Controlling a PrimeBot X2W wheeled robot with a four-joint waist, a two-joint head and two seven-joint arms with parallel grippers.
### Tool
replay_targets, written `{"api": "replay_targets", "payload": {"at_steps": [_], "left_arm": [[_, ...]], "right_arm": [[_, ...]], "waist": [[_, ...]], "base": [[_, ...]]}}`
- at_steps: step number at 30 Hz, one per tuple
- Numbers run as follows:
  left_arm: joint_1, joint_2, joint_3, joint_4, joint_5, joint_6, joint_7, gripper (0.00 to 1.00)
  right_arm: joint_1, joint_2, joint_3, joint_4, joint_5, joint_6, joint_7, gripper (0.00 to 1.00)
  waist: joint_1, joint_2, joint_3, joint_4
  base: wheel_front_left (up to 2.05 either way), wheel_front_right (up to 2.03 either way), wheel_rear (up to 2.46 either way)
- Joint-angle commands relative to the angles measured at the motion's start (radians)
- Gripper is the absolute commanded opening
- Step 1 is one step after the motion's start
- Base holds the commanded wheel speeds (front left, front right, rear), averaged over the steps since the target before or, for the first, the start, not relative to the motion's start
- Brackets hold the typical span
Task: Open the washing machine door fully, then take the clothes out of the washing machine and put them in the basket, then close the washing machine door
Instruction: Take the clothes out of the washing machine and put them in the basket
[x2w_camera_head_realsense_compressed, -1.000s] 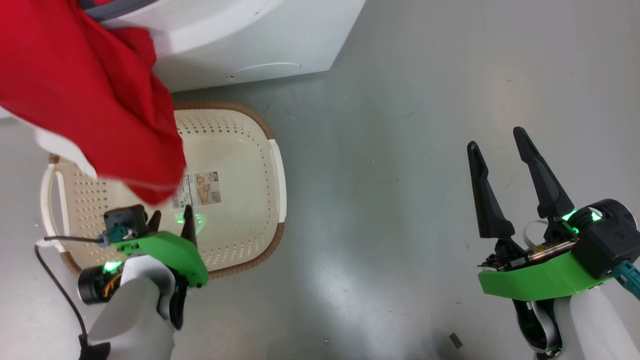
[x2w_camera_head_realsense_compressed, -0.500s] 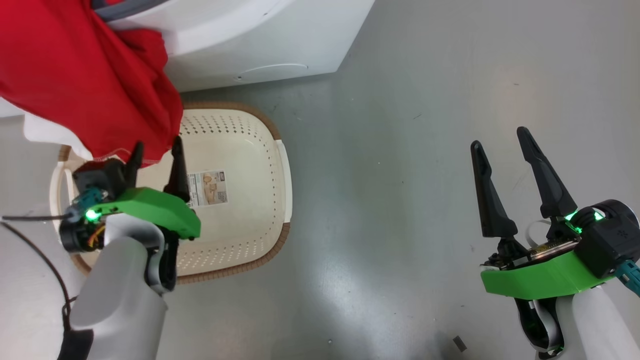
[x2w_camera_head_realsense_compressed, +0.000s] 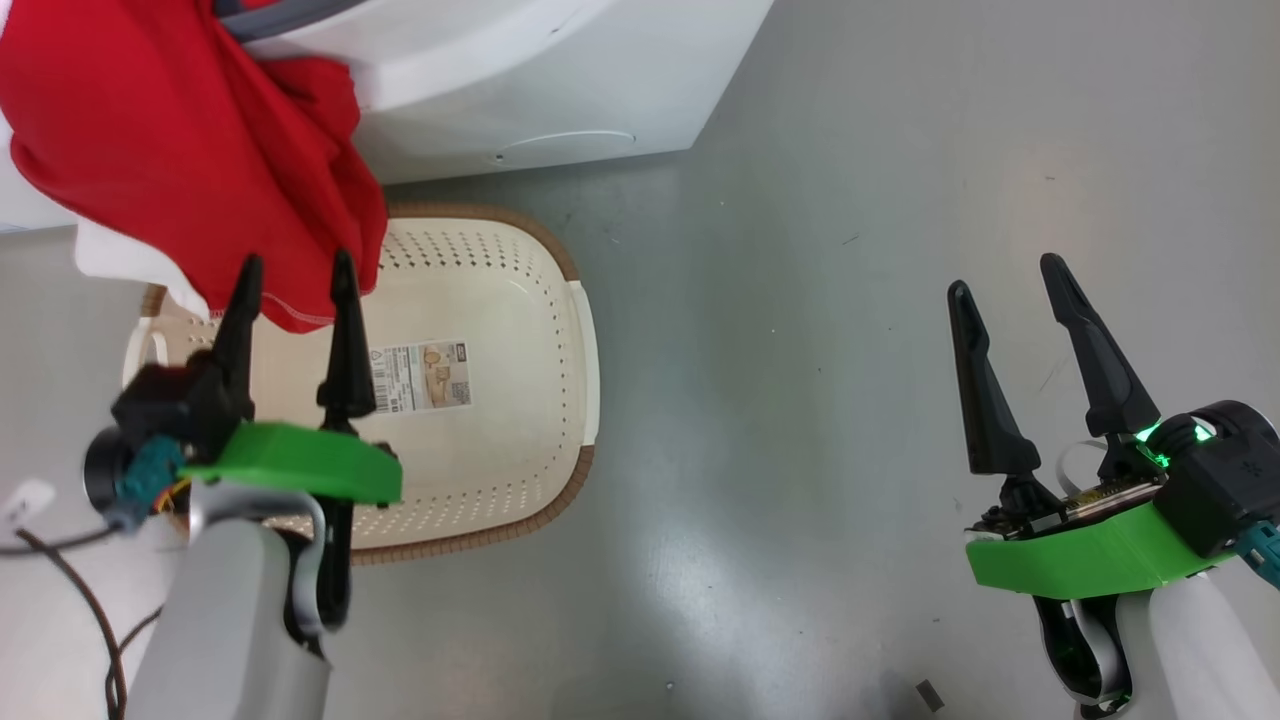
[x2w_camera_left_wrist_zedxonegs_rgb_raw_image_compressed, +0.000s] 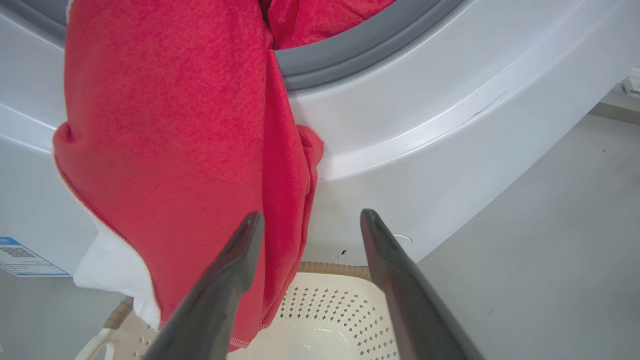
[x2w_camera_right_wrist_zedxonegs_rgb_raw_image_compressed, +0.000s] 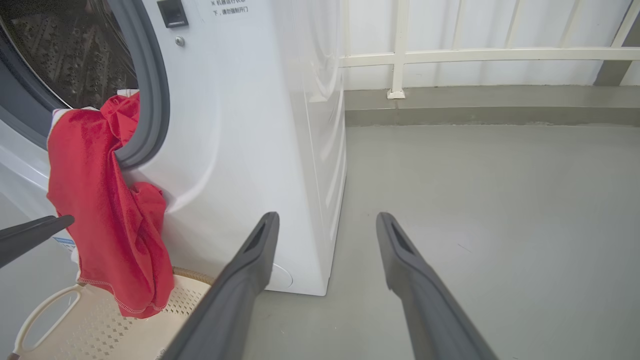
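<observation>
Hanging half out of the washing machine (x2w_camera_head_realsense_compressed: 520, 90), the clothes (x2w_camera_head_realsense_compressed: 190, 150) are not yet in the basket (x2w_camera_head_realsense_compressed: 560, 400).
Red fabric drapes over the grey rubber gasket (x2w_camera_right_wrist_zedxonegs_rgb_raw_image_compressed: 150, 100), its hem dangling over the bare basket; unloading is judged barely begun, with door closing left to do. Left pincer (x2w_camera_head_realsense_compressed: 297, 262) stands wide beside the hem, gripping nothing; right pincer (x2w_camera_head_realsense_compressed: 1004, 276) stands wide and empty, well apart. The fabric is soft and matte with white trim. The basket is cream perforated plastic with a brown woven-look rim, and the cabinet is smooth glossy white.
</observation>
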Motion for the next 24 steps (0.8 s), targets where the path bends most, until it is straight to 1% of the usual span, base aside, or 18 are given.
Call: {"api": "replay_targets", "payload": {"at_steps": [1, 12, 13, 14, 20, 24], "left_arm": [[0.048, 0.022, 0.028, -0.052, 0.018, 0.014, -0.012, 1.00], [0.208, 0.017, 0.031, -0.312, 0.036, 0.053, 0.000, 1.00], [0.233, 0.016, 0.030, -0.357, 0.037, 0.064, 0.007, 1.00], [0.233, 0.016, 0.030, -0.357, 0.037, 0.064, 0.007, 1.00], [0.305, 0.014, 0.030, -0.469, 0.038, 0.091, 0.029, 1.00], [0.338, 0.012, 0.030, -0.518, 0.036, 0.108, 0.044, 1.00]], "right_arm": [[0.018, -0.007, 0.016, -0.025, 0.001, 0.006, -0.006, 1.00], [0.024, -0.007, 0.009, -0.034, -0.003, 0.006, -0.006, 1.00], [0.025, -0.007, 0.005, -0.038, -0.004, 0.006, -0.006, 1.00], [0.025, -0.007, 0.005, -0.038, -0.004, 0.006, -0.006, 1.00], [0.034, -0.007, -0.013, -0.053, -0.007, 0.006, -0.006, 1.00], [0.038, -0.007, -0.015, -0.057, -0.007, 0.006, -0.006, 1.00]], "waist": [[0.0000, 0.0000, -0.002, 0.001], [0.0000, 0.0000, -0.013, 0.011], [0.0000, 0.0000, -0.012, 0.014], [0.0000, 0.0000, -0.012, 0.014], [0.0000, 0.0000, -0.014, 0.023], [0.0000, 0.0000, -0.015, 0.027]], "base": [[0.00, 0.00, 0.00], [0.00, 0.00, 0.00], [0.00, 0.00, 0.00], [0.00, 0.00, 0.00], [0.00, 0.00, 0.00], [0.00, 0.00, 0.00]]}}
